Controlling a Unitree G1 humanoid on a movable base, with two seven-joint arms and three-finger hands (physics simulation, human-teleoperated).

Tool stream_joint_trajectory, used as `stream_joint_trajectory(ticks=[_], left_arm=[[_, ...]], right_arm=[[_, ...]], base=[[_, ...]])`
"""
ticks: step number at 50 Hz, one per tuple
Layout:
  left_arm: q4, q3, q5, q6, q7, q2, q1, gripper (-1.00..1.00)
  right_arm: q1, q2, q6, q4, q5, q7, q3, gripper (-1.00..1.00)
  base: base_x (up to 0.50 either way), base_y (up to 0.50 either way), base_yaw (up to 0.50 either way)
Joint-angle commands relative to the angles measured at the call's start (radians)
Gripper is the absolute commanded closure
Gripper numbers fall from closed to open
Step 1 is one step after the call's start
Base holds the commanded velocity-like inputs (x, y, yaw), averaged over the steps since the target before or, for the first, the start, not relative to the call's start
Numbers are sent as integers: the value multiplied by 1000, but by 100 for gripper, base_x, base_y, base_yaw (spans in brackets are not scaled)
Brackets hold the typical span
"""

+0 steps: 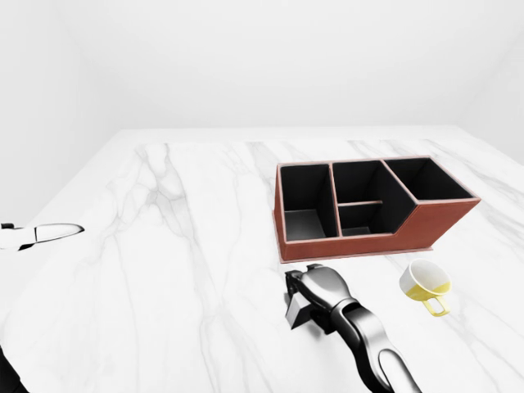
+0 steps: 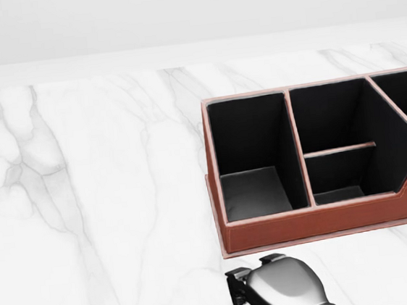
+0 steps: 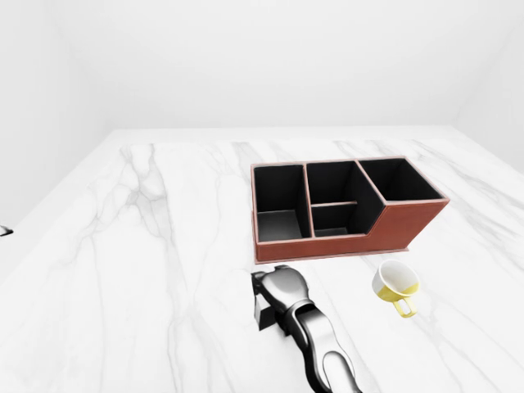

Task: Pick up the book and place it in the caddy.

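The brown caddy (image 1: 364, 246) with several black compartments stands on the marble table, right of centre in the left-eye view. It also shows in the head view (image 2: 306, 225). My right hand (image 1: 296, 301) hovers just below the caddy's left end, silver back up. Its dark fingers (image 1: 300, 313) point down and apart, and the white-and-black book shows between them. No other book shows for certain. A flat white-and-black shape (image 1: 45, 234) lies at the left edge of the left-eye view; I cannot tell what it is. My left hand is out of view.
A white mug with a yellow band and handle (image 1: 425, 283) lies tipped on the table (image 1: 180, 270), right of my right hand and below the caddy's right end. The table's far edge meets a plain white wall.
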Motion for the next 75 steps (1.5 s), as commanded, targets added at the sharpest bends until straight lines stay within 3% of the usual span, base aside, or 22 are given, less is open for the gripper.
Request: stream_joint_trajectory(ticks=[1, 7, 8, 10, 16, 21, 27, 34, 36, 39, 45, 49, 50, 56, 65, 70, 75], left_arm=[[-6, 5, -2, 0, -1, -2, 4, -100], [-5, 6, -1, 0, -3, -6, 7, -100], [-2, 5, 0, 0, -3, -7, 7, -100], [-9, 7, -2, 0, -2, -4, 6, -100], [-16, 8, -4, 0, 0, -1, 2, -100], [-11, 6, -3, 0, 0, -1, 1, -100], [-14, 7, -4, 0, 0, 1, -1, -100], [-13, 6, -4, 0, 0, 0, 0, -100], [-5, 3, -1, 0, -1, -3, 2, -100], [-9, 6, -4, 0, -1, 0, 2, -100], [-11, 7, -5, 0, -1, 1, 1, -100], [-7, 5, -3, 0, -1, -1, 2, -100], [-8, 5, -3, 0, -1, -2, 2, -100], [-14, 4, -4, 0, 1, 0, 0, -100], [-7, -2, 0, 0, 1, -1, -2, -100], [-2, -1, 1, 0, -1, -1, -1, -100], [6, -4, 2, 0, -3, -4, 1, -100]], right_arm=[[8, 12, 0, -30, 83, 17, 29, 100], [-5, 17, 0, -64, 126, 63, 20, 100], [-29, 34, 0, -132, 211, 170, 8, 100], [-95, 61, 0, -209, 300, 284, -14, 100], [-329, 89, 0, -371, 476, 284, -79, 100], [-524, 88, 0, -387, 533, 284, -136, 100], [-731, 36, 0, -298, 583, 284, -202, 100], [-871, -22, 0, -226, 630, 284, -232, 100], [-913, -31, 17, -207, 639, 284, -240, 100], [-1019, -63, 52, -131, 666, 284, -260, 100], [-1175, -147, 64, 46, 727, 284, -291, 100], [-1288, -198, 35, 208, 745, 284, -301, 100], [-1349, -222, 0, 315, 738, 284, -304, 100], [-1510, -284, 0, 649, 705, 284, -302, 100], [-1767, -351, 0, 1190, 498, 284, -253, 100], [-1846, -344, 0, 1322, 411, 284, -240, 100], [-1842, -329, 0, 1359, 369, 284, -244, 100]], base=[[0, 0, 0], [0, 0, 0], [0, 0, 0], [0, 0, 0], [0, 0, 0], [0, 0, 0], [0, 0, 0], [0, 0, 0], [0, 0, 0], [0, 0, 0], [0, 0, 0], [0, 0, 0], [0, 0, 0], [0, 0, 0], [0, 0, 0], [0, 0, 0], [0, 0, 0]])
